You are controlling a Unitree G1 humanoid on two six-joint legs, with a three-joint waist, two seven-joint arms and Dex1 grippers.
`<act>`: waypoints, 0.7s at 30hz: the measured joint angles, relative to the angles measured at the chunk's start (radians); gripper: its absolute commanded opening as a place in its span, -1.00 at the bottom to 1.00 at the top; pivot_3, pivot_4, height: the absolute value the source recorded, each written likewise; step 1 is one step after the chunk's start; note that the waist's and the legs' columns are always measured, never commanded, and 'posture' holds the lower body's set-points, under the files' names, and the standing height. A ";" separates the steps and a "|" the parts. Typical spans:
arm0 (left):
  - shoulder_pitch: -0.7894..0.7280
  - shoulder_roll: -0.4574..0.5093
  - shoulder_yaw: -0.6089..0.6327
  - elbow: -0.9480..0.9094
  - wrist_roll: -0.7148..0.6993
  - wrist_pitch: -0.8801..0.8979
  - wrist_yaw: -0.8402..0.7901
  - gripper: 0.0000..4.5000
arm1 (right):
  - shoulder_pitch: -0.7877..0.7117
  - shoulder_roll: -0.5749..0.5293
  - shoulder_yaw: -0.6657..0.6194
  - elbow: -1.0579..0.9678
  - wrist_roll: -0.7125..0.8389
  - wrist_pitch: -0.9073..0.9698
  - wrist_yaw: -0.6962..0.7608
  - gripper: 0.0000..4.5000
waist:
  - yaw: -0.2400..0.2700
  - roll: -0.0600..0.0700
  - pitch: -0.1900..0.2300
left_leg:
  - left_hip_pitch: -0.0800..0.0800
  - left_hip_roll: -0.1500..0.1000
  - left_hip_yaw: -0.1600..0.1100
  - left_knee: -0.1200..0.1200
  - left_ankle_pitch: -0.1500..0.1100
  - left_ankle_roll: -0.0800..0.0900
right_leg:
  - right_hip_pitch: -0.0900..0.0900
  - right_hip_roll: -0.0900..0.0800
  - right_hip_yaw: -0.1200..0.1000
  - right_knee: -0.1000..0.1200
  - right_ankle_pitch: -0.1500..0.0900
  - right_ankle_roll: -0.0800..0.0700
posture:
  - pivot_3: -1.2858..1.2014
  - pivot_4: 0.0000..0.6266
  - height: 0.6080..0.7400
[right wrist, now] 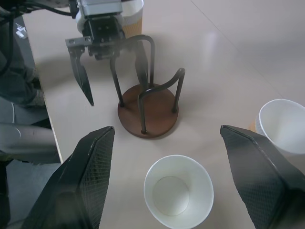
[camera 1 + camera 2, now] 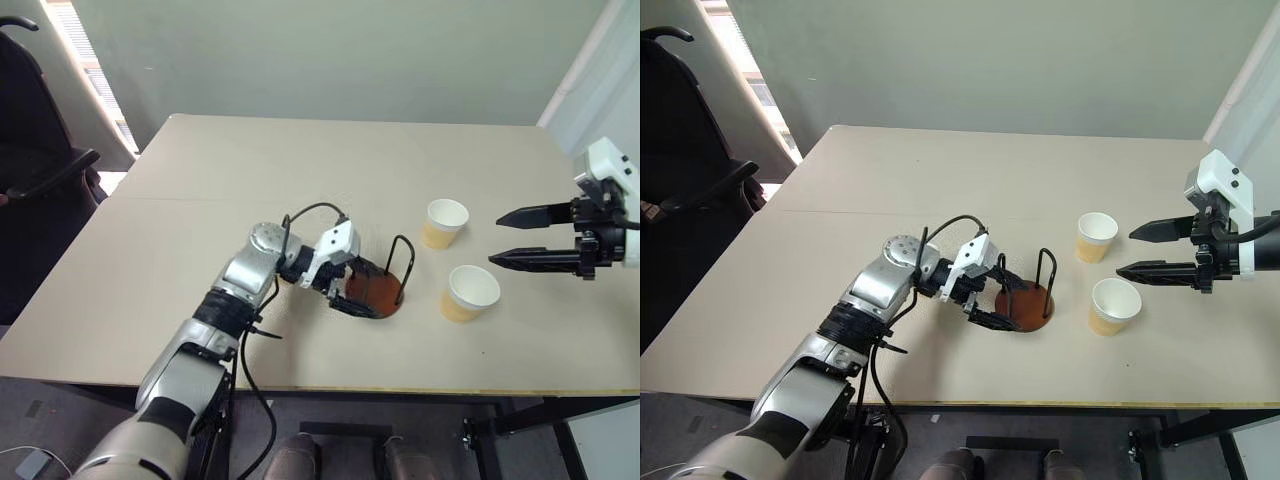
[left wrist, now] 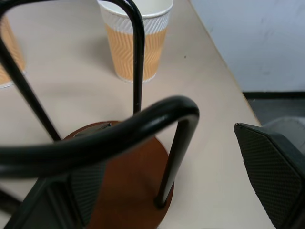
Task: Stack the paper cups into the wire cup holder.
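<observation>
The wire cup holder [image 2: 385, 290] stands with nothing in it on the table's near middle, a reddish-brown disc with black wire loops. My left gripper [image 2: 372, 292] is open, and its fingers straddle one wire loop [image 3: 143, 126] without squeezing it. Two paper cups stand upright to the right of the holder: one farther back [image 2: 446, 222], one nearer [image 2: 470, 292]. My right gripper [image 2: 497, 239] hovers open and holds nothing just right of these cups. In the right wrist view a white rim with a tan wall [image 1: 136, 16] peeks out behind the left gripper's body; it looks like another cup.
The beige table [image 2: 300, 170] has wide bare room at the back and left. Its front edge [image 2: 400, 390] runs close below the holder. A dark chair [image 2: 40, 170] stands off the table's left side. A black cable [image 2: 310, 212] loops over my left wrist.
</observation>
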 measured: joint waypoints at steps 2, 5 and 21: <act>-0.002 0.031 -0.002 -0.021 0.008 -0.018 -0.018 0.99 | -0.001 0.000 0.001 0.001 0.000 0.000 0.001 0.64 | 0.000 0.000 0.000 | 0.000 0.000 0.000 0.000 0.000 0.000 | 0.000 0.000 0.000 0.000 0.000 0.000 | 0.03 -0.52 1.00; -0.021 0.077 -0.002 -0.035 0.020 -0.044 -0.042 0.99 | -0.007 0.000 0.005 0.001 0.000 0.000 0.003 0.64 | 0.000 0.000 0.000 | 0.000 0.000 0.000 0.000 0.000 0.000 | 0.000 0.000 0.000 0.000 0.000 0.000 | 0.03 -0.52 1.00; -0.188 0.334 0.223 -0.055 -0.093 0.073 -0.076 0.99 | -0.322 0.093 0.320 0.273 -0.298 -0.314 0.091 0.64 | -0.019 0.001 -0.001 | 0.000 0.000 -0.001 -0.001 -0.003 0.004 | -0.003 0.000 0.000 0.000 -0.001 -0.003 | 0.03 -0.52 1.00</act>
